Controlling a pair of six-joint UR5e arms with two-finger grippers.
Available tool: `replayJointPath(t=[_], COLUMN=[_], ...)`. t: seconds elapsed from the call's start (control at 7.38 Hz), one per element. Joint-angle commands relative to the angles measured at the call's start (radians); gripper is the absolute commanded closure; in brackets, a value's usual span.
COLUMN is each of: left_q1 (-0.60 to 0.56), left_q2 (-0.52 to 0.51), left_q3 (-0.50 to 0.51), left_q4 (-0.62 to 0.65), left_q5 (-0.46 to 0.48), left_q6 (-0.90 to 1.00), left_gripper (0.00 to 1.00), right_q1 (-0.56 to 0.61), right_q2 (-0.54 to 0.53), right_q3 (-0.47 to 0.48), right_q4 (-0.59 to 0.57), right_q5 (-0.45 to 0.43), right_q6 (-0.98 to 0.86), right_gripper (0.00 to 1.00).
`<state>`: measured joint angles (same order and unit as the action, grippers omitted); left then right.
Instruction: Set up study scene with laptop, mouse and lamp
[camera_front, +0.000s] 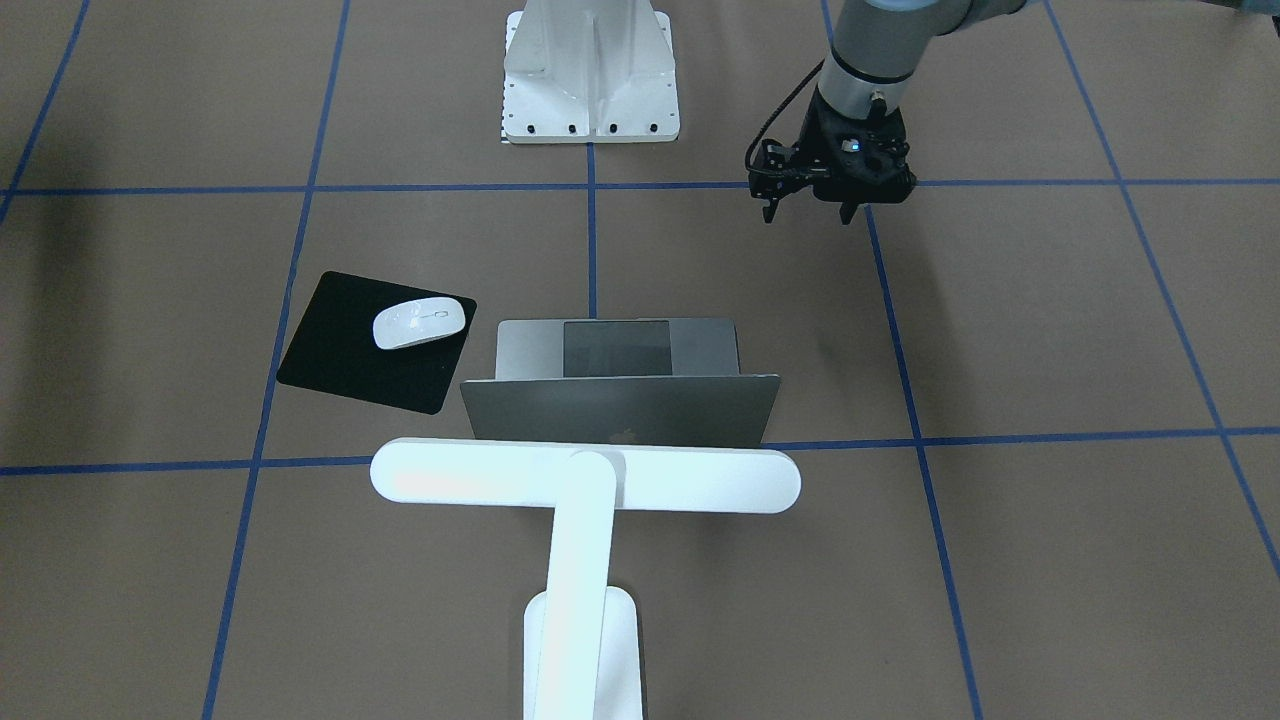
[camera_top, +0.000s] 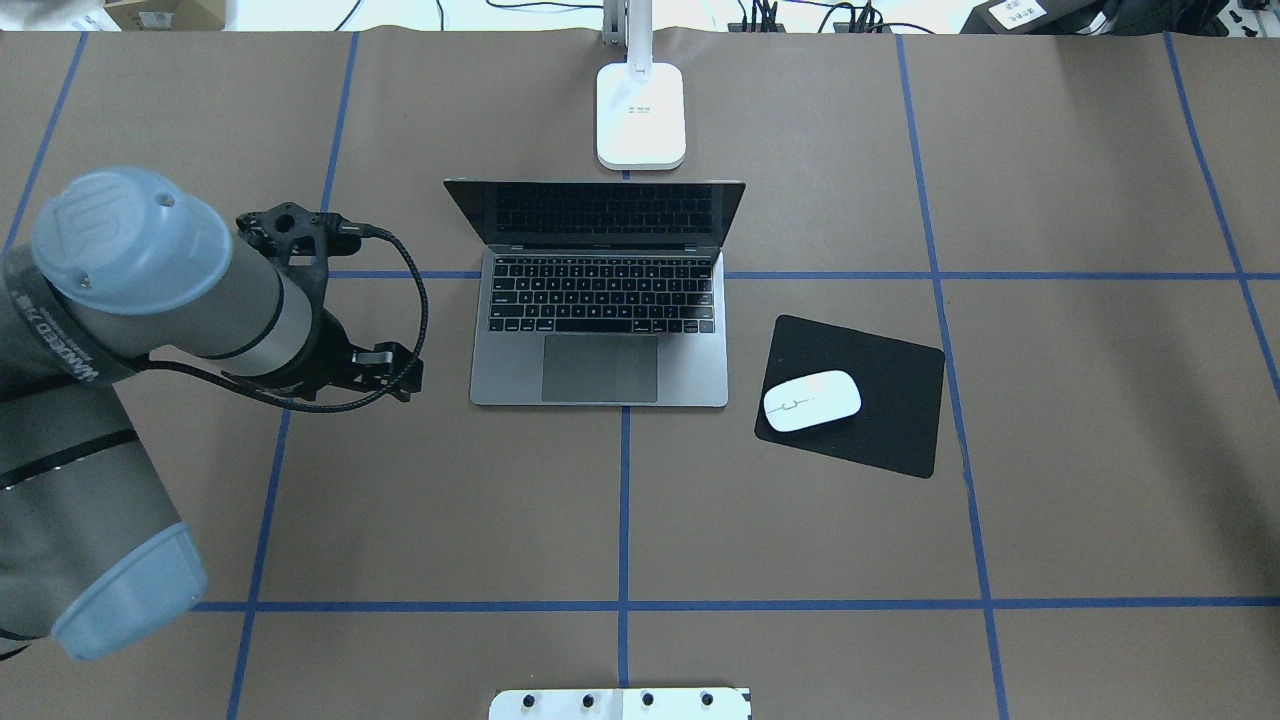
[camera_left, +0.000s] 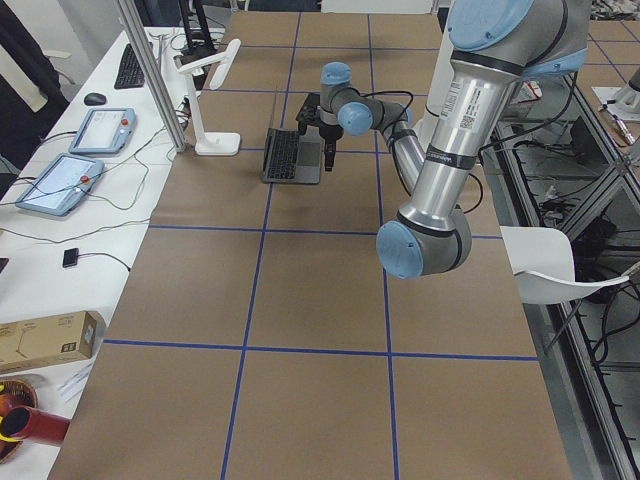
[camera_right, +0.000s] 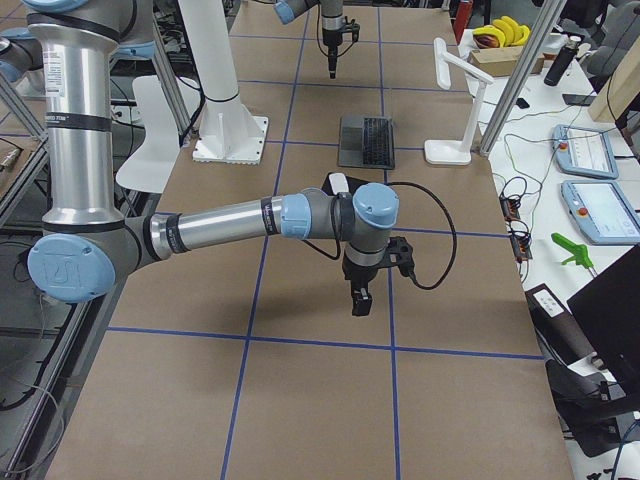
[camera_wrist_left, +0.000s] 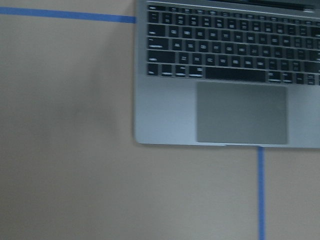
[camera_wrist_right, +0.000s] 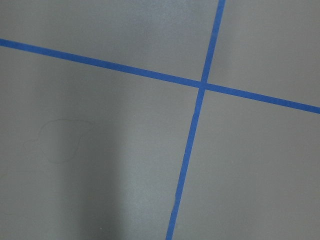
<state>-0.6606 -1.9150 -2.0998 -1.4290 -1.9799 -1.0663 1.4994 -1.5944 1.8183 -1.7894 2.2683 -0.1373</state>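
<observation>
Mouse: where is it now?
In the overhead view, the mouse lies on the black mat, on the robot's right side, just right of the open laptop.

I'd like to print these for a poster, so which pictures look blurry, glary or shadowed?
Left wrist view: soft and smeared, and the laptop key legends are unreadable. Front-facing view: the lamp is washed out to a glowing white, with surface detail lost. Right wrist view: sharper, with crisp blue tape, but a faint shadow band darkens its left half. Overhead view: evenly lit and sharp.
</observation>
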Motion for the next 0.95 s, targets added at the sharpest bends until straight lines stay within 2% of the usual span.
replayJointPath(t=[0.0, 0.14, 0.41, 0.81], left_q1=[-0.129, -0.184, -0.314, -0.454], left_q2=[0.101, 0.141, 0.207, 0.246], left_q3=[0.0, 0.004, 0.039, 0.128], left_q4=[0.001, 0.001, -0.001, -0.005], left_q5=[-0.081, -0.086, -0.17, -0.226], left_q6=[0.173, 0.262, 0.455, 0.664], left_gripper=[0.06, 0.06, 0.05, 0.04], right_q1=[0.016, 0.016, 0.018, 0.019], right_q2=[-0.004, -0.007, -0.007, -0.009], right_q3=[0.0, -0.002, -0.001, -0.004], right_q4=[0.001, 0.002, 0.002, -0.004], right_q5=[0.0, -0.006, -0.003, -0.009], right_q6=[-0.004, -0.005, -0.002, -0.002], right_gripper=[0.0, 0.0, 0.0, 0.0])
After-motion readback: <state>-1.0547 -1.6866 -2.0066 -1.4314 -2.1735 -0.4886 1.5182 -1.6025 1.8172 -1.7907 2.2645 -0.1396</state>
